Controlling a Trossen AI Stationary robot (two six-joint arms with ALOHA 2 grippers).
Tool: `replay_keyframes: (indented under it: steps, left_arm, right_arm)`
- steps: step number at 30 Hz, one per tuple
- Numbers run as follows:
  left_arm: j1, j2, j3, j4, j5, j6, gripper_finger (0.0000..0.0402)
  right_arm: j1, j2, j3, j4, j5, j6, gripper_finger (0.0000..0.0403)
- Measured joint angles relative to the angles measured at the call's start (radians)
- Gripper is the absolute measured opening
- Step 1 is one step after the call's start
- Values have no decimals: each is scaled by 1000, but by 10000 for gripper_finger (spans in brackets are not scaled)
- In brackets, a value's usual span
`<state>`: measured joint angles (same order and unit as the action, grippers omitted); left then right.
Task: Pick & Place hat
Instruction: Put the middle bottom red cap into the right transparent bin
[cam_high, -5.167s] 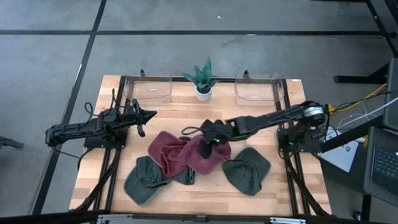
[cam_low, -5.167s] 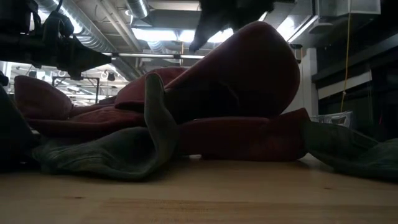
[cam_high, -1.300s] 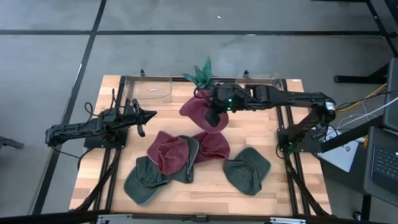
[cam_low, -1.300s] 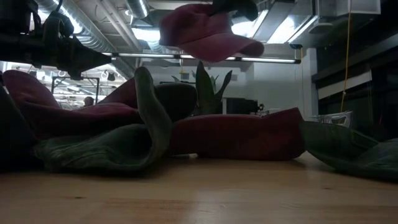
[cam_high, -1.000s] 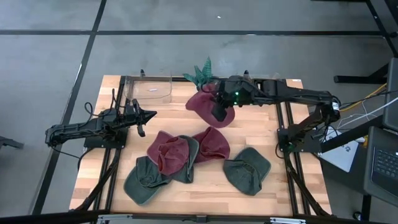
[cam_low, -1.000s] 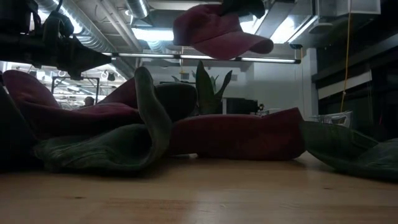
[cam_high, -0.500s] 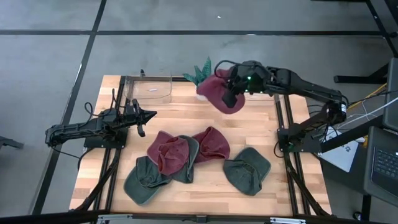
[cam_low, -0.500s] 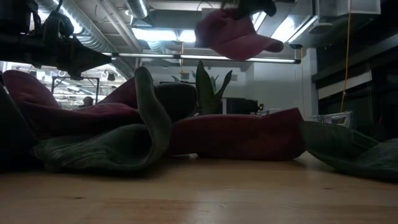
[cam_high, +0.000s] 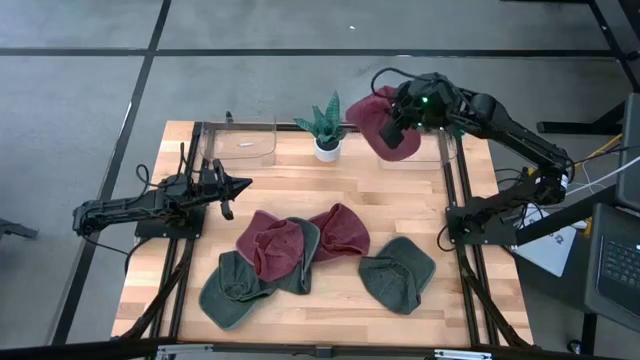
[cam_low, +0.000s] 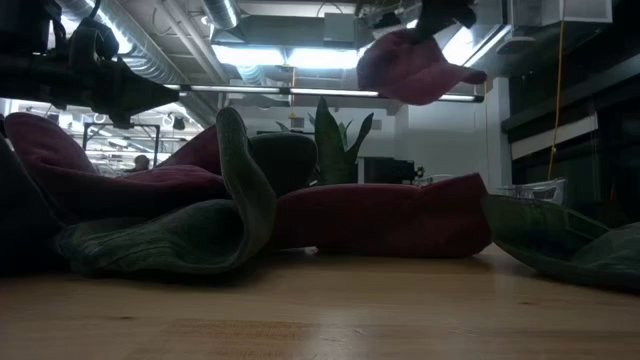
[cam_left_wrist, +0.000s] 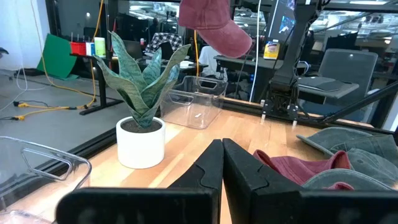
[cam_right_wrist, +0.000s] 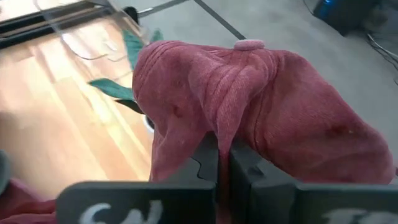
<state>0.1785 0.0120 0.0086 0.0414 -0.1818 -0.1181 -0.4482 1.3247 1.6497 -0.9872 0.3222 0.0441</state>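
Above table (cam_high: 420, 200), hat (cam_high: 385, 122) brim-down.

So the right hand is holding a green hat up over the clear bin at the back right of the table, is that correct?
Not quite: the hat in the right hand is dark red, not green, as the high view and right wrist view show. It is held above the back-right clear bin.

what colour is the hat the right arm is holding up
Dark red hat, a maroon baseball cap, pinched in the right gripper; clearest in the right wrist view.
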Motion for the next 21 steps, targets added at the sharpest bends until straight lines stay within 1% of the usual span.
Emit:
replay_keyframes:
  steps: [4,9,14,21]
  left_arm:
    - [0,0,0,0,0,0,4]
    - [0,0,0,0,0,0,4]
    - [0,0,0,0,0,0,4]
    - [0,0,0,0,0,0,4]
  right_arm:
    - [-44,-7,0,-7,0,11,9]
    - [-107,-7,0,-18,2,62,9]
    - [-165,-5,0,-37,50,114,9]
    - [-238,-5,0,-81,70,190,9]
